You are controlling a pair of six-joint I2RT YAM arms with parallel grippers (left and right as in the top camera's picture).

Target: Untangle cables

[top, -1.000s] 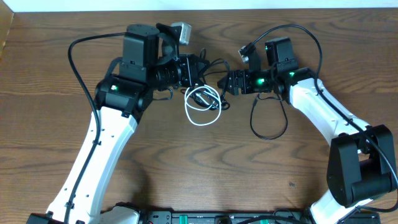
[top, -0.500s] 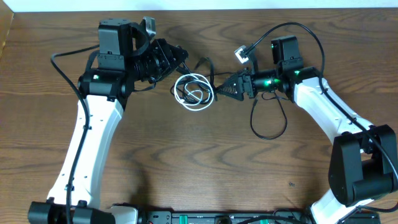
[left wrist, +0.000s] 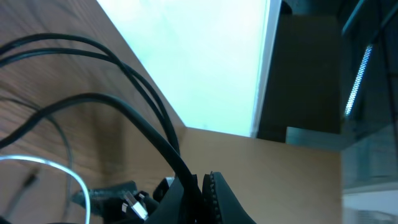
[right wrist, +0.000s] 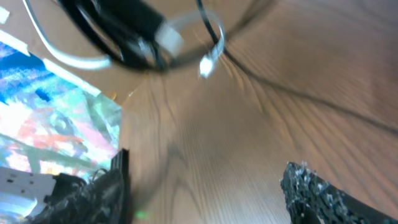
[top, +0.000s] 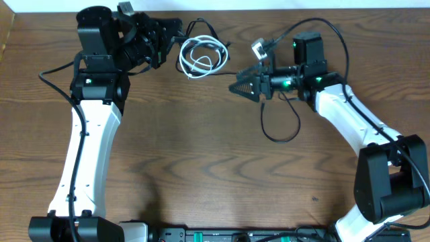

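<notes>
My left gripper point(top: 176, 32) is near the table's far edge, shut on a black cable point(top: 201, 25) that loops off to the right. In the left wrist view the black cable point(left wrist: 180, 165) runs down between the shut jaws of that gripper point(left wrist: 202, 186). A coiled white cable point(top: 181, 59) lies just right of it, tangled with black strands. The right arm's silver wrist camera shows beside the jaws. My right gripper point(top: 236, 87) points left, open and empty, a short way right of the coil. Its wrist view shows the white cable point(right wrist: 74, 59) and a plug end point(right wrist: 208, 62) ahead of the open gripper point(right wrist: 205, 193).
A thin black loop point(top: 279, 131) lies on the wood below my right wrist; I cannot tell whether it belongs to the arm. A thicker arm wire point(top: 322, 27) arcs over the right arm. The table's far edge point(top: 269, 7) runs just behind the coil.
My left arm has swung left and toward the far edge, dragging the cable bundle with it. The right gripper has come away from the bundle and stays open.
</notes>
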